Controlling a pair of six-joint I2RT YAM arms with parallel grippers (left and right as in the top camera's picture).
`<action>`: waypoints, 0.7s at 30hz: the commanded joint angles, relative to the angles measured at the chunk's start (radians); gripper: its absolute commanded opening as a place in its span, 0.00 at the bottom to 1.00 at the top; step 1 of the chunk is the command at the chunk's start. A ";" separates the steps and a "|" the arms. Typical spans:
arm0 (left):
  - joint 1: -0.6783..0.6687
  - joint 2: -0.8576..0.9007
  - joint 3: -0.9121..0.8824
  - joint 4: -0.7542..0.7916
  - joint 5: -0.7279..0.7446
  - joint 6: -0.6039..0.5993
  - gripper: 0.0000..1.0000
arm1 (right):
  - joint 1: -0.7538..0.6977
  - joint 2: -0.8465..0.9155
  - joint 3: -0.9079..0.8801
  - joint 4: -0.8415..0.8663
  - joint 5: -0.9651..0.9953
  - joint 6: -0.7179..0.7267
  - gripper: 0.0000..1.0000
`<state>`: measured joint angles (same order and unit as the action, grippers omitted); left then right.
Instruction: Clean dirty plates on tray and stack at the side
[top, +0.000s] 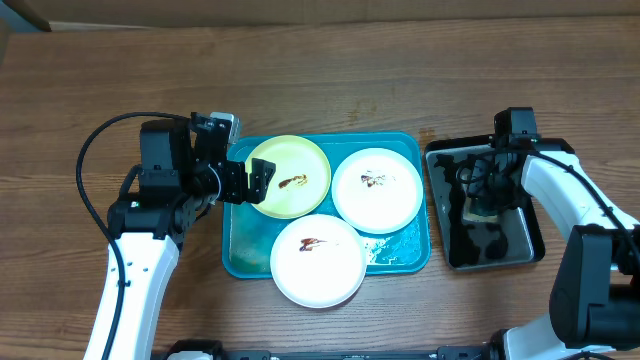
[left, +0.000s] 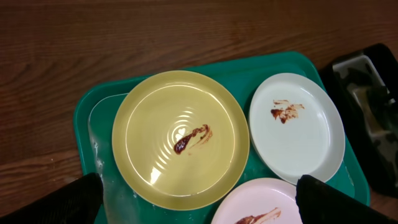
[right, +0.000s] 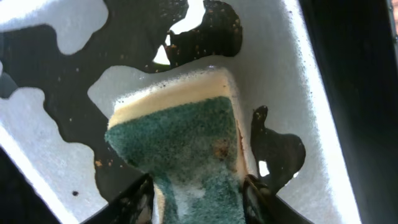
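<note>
The right gripper (right: 198, 200) is closed to the width of a green-and-yellow sponge (right: 180, 137), its two fingers pinching the sponge's near end. The far end sits among dark puddles (right: 298, 93) on the floor of the black tray (top: 535, 240) directly beneath the gripper.

Across the table, the left gripper (left: 202, 200) is spread wide and holds nothing. Just ahead of its fingertips (left: 78, 202) lies the yellow-green plate (left: 180, 137), with a brown smear at its centre. From overhead the jaws overlap that plate's nearest rim, but they are held above it, not touching it. Beyond it, to the gripper's right, is a white plate (left: 297, 127). A second white plate (left: 261, 205) lies close in by the right fingertip. Both are smeared. All three plates rest in the turquoise tray (left: 99, 102), which the left gripper overhangs at its near edge. The black tray lies well off on the far side.

The step in hand looks to be loading the sponge with liquid while the free arm lines up on the first plate. No plate appears cleaned yet, and none is stacked at the side. The next move likely calls for carrying the wet sponge over to the turquoise tray. The left jaws would need to close on the yellow-green plate's rim to steady it against the wiping.
</note>
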<state>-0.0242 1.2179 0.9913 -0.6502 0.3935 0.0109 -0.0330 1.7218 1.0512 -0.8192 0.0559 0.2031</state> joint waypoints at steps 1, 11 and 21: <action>0.004 0.005 0.026 0.000 0.015 0.023 1.00 | -0.006 0.003 -0.018 0.006 -0.005 0.006 0.34; 0.004 0.005 0.026 -0.006 0.015 0.023 1.00 | -0.006 0.003 -0.032 0.000 -0.005 0.010 0.31; 0.004 0.005 0.026 -0.007 0.015 0.023 1.00 | -0.006 0.003 -0.119 0.039 -0.005 0.083 0.15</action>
<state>-0.0242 1.2179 0.9913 -0.6579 0.3935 0.0109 -0.0330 1.7203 0.9791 -0.7654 0.0555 0.2562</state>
